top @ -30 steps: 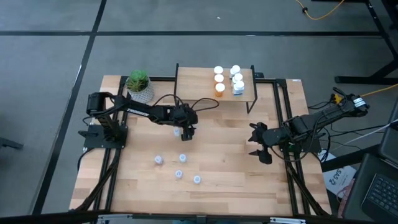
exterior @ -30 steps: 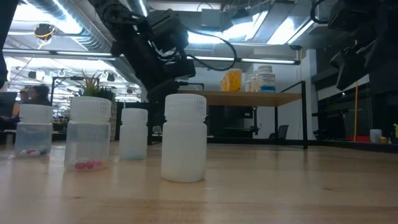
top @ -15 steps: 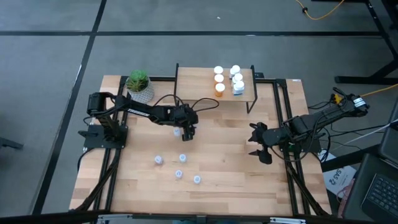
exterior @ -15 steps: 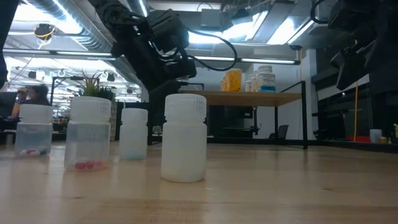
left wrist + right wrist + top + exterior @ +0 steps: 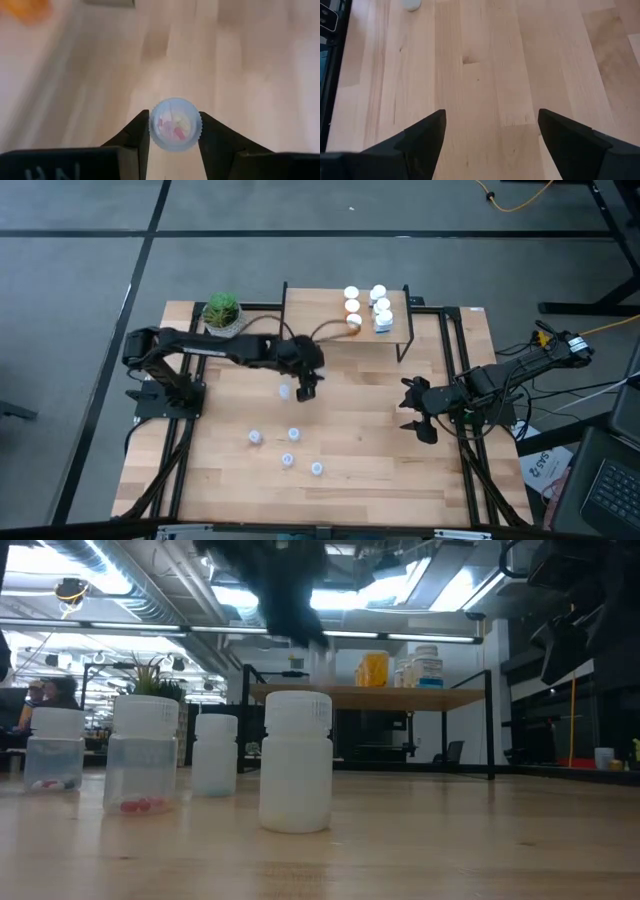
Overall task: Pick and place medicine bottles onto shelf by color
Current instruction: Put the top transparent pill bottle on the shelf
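Left wrist view: left claw (image 5: 174,131) clamps a pale-blue medicine bottle (image 5: 175,124), probably lifted, mid-tabletop. Next: carry to shelf (image 5: 330,320) by far edge w/ blue ones. Right claw (image 5: 418,412) wide, idle.

Shelf (image 5: 395,330) at table's (image 5: 380,450) far edge, right of centre; bottles (image 5: 367,307) clustered on its top. Potted plant (image 5: 224,315) at far-left corner, left of shelf. Left gripper (image 5: 305,389) near table centre, in front of shelf's left end, bottle (image 5: 175,124) between its fingers (touching both). Four bottles (image 5: 286,445) loosely grouped on near-left part of table, well apart from shelf. Right gripper (image 5: 412,414) at right side, over bare tabletop, fingers wide apart.
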Robot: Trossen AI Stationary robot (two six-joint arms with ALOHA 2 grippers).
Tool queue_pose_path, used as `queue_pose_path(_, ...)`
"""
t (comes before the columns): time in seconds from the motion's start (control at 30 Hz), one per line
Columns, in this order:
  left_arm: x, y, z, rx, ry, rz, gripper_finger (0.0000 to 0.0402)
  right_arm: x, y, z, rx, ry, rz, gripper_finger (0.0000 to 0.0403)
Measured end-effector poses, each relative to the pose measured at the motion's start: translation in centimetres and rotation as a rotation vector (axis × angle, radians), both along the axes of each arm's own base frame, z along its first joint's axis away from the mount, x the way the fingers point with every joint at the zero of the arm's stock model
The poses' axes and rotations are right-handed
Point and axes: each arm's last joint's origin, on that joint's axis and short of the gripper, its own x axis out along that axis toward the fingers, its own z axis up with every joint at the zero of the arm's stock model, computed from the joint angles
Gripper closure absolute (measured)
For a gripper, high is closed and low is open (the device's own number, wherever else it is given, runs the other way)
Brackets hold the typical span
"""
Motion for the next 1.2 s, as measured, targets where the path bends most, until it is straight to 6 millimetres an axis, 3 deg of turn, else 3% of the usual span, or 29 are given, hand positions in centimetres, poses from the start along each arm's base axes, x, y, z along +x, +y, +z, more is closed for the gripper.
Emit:
queue_pose_path(0.17,-0.5,1.9,6.6,0.053,-0.056,0.108,0.0286,0.0,0.0,0.0,-0.008,-0.002,0.010,0.0085)
queue_pose_path(0.37,-2.3,8.3,11.0,0.283,-0.096,0.365,0.0286,0.0,0.0,0.0,-0.007,0.000,0.007,0.0085)
queue_pose_path(0.57,-6.0,15.5,10.4,0.125,-0.081,0.486,0.0286,-0.1,0.0,0.0,-0.002,0.006,-0.002,0.0085)
queue_pose_path(0.7,-6.6,18.5,8.7,0.033,-0.064,0.512,0.0286,-0.1,0.0,0.0,-0.001,0.006,-0.002,0.0085)
queue_pose_path(0.9,-5.7,20.0,6.9,0.005,-0.051,0.507,0.0286,-0.1,0.0,0.0,-0.001,0.006,-0.001,0.0085)
queue_pose_path(1.2,-5.4,20.5,5.2,-0.023,0.029,0.553,0.0286,-0.1,0.0,0.0,-0.002,0.006,0.000,0.0085)
